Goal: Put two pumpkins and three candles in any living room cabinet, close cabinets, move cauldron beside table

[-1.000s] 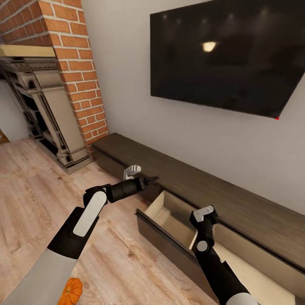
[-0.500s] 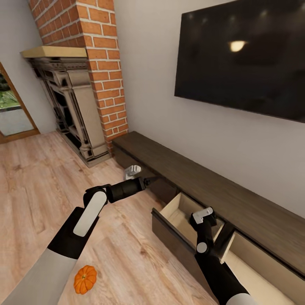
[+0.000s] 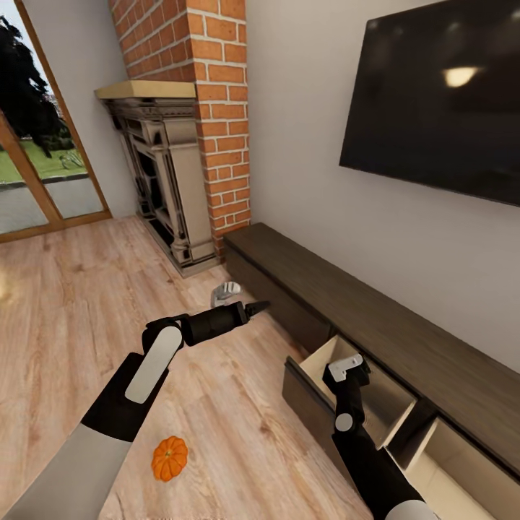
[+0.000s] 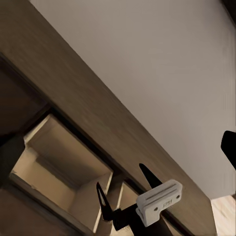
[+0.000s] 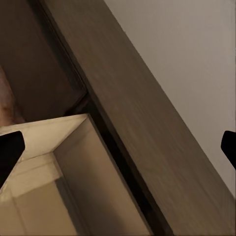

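I have the cabinet [image 3: 404, 339] along the wall under the TV [image 3: 440, 101], with two drawers pulled out at its near end, tan insides showing. The fireplace [image 3: 162, 173] and brick column [image 3: 217, 108] stand just beyond the cabinet's far end, and a glass door [image 3: 36, 166] lies farther along past them. One pumpkin [image 3: 170, 458] sits on the wood floor [image 3: 65, 318], well apart from the cabinet front, below my left forearm in the head view. The left gripper [image 3: 254, 308] is held out over the floor near the cabinet's closed front; only dark finger tips show at the edges of its wrist view, so I read the fingers as spread, nothing between them. The right gripper [image 4: 130, 189] hangs above the farther open drawer; the left wrist view catches its two dark fingers parted and empty, and the right wrist view looks along the cabinet top [image 5: 147, 128] and into the drawer [image 5: 59, 182].
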You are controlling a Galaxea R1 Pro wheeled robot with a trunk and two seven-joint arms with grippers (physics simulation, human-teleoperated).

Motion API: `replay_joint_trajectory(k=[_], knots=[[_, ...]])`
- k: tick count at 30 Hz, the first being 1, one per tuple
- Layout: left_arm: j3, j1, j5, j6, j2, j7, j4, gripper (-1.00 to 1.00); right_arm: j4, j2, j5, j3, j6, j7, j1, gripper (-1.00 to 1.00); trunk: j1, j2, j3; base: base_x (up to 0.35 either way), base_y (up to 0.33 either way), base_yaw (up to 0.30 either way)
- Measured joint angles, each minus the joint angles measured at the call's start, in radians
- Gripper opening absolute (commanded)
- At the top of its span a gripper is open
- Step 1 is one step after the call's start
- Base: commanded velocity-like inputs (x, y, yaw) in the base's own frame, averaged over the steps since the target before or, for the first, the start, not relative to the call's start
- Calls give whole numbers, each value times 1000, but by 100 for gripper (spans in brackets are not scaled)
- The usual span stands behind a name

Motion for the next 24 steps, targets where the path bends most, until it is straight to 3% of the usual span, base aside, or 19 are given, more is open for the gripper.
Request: replay_joint_trajectory(k=[24], knots=[[3, 0, 0, 0, 1, 0, 1, 100, 28, 0, 0, 2, -3, 0, 2, 100, 0, 0, 0, 0, 0, 290]])
